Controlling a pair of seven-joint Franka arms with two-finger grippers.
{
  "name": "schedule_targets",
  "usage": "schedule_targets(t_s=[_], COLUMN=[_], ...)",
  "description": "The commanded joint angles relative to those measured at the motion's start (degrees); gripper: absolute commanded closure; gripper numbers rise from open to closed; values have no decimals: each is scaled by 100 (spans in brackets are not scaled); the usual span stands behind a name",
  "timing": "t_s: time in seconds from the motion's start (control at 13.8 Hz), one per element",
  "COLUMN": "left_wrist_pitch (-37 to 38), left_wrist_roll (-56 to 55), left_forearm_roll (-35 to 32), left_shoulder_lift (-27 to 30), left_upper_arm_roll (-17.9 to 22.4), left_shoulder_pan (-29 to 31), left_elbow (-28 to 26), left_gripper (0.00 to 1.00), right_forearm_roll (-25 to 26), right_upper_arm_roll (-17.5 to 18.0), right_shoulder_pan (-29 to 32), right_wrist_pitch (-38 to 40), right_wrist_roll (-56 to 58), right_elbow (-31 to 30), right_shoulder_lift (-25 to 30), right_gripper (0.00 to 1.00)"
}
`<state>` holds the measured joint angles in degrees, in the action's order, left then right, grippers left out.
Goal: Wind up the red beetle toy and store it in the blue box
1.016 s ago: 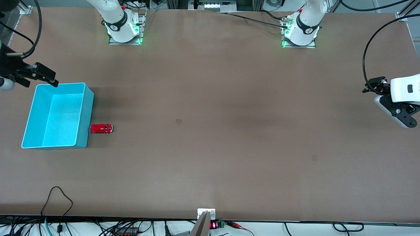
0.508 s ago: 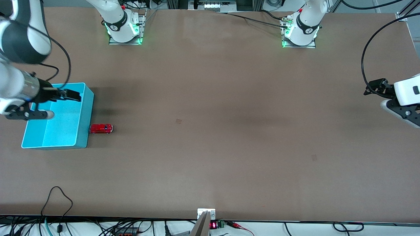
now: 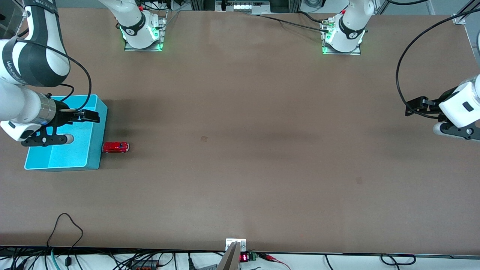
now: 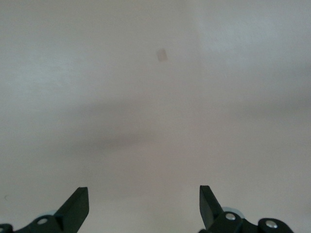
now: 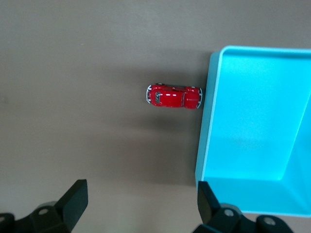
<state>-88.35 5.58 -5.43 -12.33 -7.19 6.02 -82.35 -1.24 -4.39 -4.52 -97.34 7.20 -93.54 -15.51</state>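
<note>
The red beetle toy (image 3: 116, 147) stands on the table, one end touching the outer wall of the blue box (image 3: 96, 139), at the right arm's end. My right gripper (image 3: 92, 115) is open and empty, in the air over the box's rim on the toy's side. The right wrist view shows the toy (image 5: 174, 96) beside the box's rim (image 5: 206, 131), apart from my open right gripper (image 5: 141, 201). My left gripper (image 3: 412, 108) waits open and empty over bare table at the left arm's end; the left wrist view shows it (image 4: 143, 204) above bare table only.
The box holds nothing that I can see. Two small darker patches mark the brown table (image 3: 204, 138) (image 3: 359, 180). The arms' bases (image 3: 142, 33) (image 3: 343, 37) stand farthest from the front camera. Cables lie along the table's nearest edge (image 3: 67, 225).
My right arm has swung in from the table's end, and its gripper has moved across the box toward the toy. My left gripper has shifted a little toward the table's middle.
</note>
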Motion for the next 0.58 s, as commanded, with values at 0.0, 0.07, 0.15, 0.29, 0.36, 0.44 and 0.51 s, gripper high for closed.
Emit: schedule_targets(t_s=[0.0,0.07,0.15,0.29,0.36,0.44,0.51], left_wrist_pitch=[-759,-1145,-1358,-1299,-1229,-1133,-1027], left_wrist_roll=[-233,-207,-250,-260,-251,-259,-260], left_forearm_roll=[627,910,904,904,904,851,659], left_shoulder_lift=[782,1098,1345,1382,1365,1356,1347], left_upper_arm_roll=[866,1068,1088,1079,1070,1053,1035], left_shoulder_pan=[-628,-785,-900,-875,-831,-822,-822], left_elbow=[-990,-1411,-1668,-1706,-1688,-1670,-1618], left_gripper=[0,0,0,0,0,0,0], right_forearm_roll=[-95,-96,-96,-96,-104,-113,-148], right_upper_arm_roll=[-9,-9,-9,0,0,8,0], right_shoulder_pan=[39,30,22,13,4,4,13], right_wrist_pitch=[-196,-284,-346,-390,-425,-521,-601], right_wrist_roll=[631,703,747,852,992,1167,1474], right_elbow=[125,125,125,125,125,125,125], right_shoulder_lift=[-268,-312,-399,-584,-654,-760,-839], right_gripper=[0,0,0,0,0,0,0])
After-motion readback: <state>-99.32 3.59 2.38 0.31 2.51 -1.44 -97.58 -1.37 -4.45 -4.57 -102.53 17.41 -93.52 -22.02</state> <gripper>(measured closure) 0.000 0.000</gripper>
